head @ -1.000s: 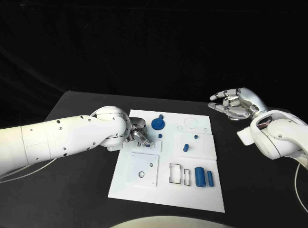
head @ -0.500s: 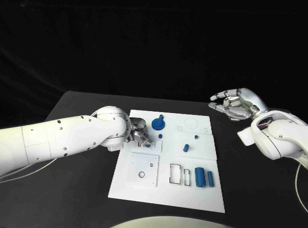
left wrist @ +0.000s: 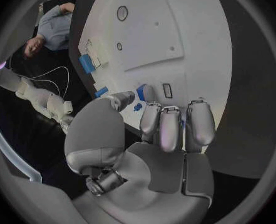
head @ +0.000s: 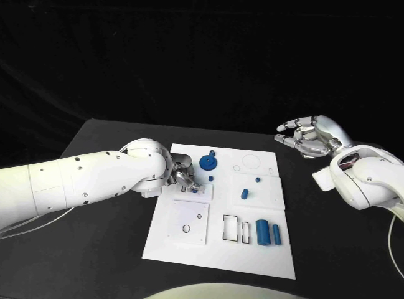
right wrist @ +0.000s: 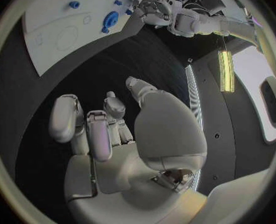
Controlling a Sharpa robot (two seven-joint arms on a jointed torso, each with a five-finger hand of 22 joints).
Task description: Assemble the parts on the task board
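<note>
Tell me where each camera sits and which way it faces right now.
Head view: on the head, looking down at the white board; both arms show.
Left wrist view: behind the left hand, facing the board.
Right wrist view: behind the right hand, over black table.
Shared: the blue gear.

Task board point(head: 221, 249): we see a long white plate lying flat mid-table, with recessed outlines cut into it.
Round part point(head: 208, 164): blue disc near the board's far end.
Small parts: we see a blue peg point(head: 244, 193) at mid-board and a tiny blue piece point(head: 256, 180) just beyond it.
Two cylinders point(head: 268, 232): blue, lying side by side at the near right.
</note>
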